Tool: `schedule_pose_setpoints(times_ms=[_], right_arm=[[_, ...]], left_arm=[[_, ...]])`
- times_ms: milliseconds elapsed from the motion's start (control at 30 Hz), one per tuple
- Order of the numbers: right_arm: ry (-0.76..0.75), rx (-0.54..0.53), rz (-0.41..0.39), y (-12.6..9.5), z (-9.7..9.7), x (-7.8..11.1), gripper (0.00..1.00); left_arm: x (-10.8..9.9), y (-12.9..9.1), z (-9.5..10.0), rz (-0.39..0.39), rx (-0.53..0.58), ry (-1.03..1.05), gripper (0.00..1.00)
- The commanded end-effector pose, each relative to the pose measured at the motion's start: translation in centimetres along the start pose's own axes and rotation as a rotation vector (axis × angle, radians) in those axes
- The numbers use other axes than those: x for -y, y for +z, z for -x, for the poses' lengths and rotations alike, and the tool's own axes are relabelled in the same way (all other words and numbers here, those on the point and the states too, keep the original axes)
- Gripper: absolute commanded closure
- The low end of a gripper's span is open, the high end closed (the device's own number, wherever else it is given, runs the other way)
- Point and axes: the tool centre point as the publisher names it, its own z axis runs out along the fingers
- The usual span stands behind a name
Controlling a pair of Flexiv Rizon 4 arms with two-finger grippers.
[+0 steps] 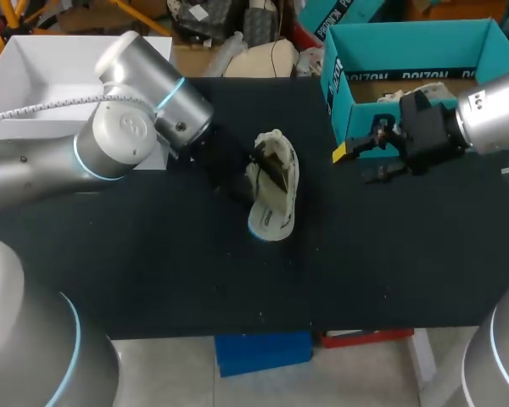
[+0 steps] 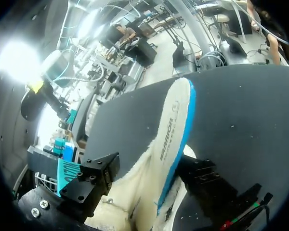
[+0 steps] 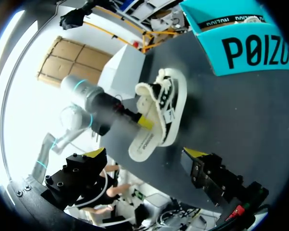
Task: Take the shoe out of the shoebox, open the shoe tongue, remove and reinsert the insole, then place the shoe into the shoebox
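Left jaws: closed on the shoe, with one black finger against its fleecy lining and the other against its sole side. The yellow tips are hidden in the left wrist view.
Shoe: one, standing on its sole near the middle of the table, outside both boxes, its blue-edged end toward the robot.
Right jaws: wide open with nothing between the fingers, hanging just in front of the teal shoebox and apart from the shoe.
Teal shoebox: one, open-topped, at the table's far right. Brown card and a pale scrap show inside; what they are cannot be told.
White box: one, open, at the far left behind the left arm, white inside.
Arms: two. The left arm comes in from the left to the shoe, and the right arm comes in from the right.
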Motion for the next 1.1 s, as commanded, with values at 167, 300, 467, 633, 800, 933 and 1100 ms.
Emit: schedule_pose_setpoints(times_ms=[167,300,467,633,800,933,1100], right_arm=[[0.001,0.002,-0.001,0.0,0.0,0.0,0.00],[0.001,0.002,-0.001,0.0,0.0,0.0,0.00],[0.001,0.002,-0.001,0.0,0.0,0.0,0.00],[0.001,0.002,-0.001,0.0,0.0,0.0,0.00],[0.001,0.002,-0.001,0.0,0.0,0.0,0.00],[0.001,0.002,-0.001,0.0,0.0,0.0,0.00],[0.001,0.002,-0.001,0.0,0.0,0.0,0.00]], left_arm=[[3.8,-1.0,-0.3,0.023,0.010,0.015,0.51],[5.1,-1.5,-0.6,0.025,0.008,0.021,0.54],[6.4,-1.7,-1.1,0.018,0.017,0.021,0.55],[6.5,-1.0,-1.9,-0.021,0.008,-0.009,1.00],[5.4,-0.3,-2.5,-0.037,-0.001,-0.033,1.00],[4.1,-0.5,-2.4,-0.036,0.017,-0.038,1.00],[1.8,-0.5,-2.0,-0.037,0.054,-0.043,1.00]])
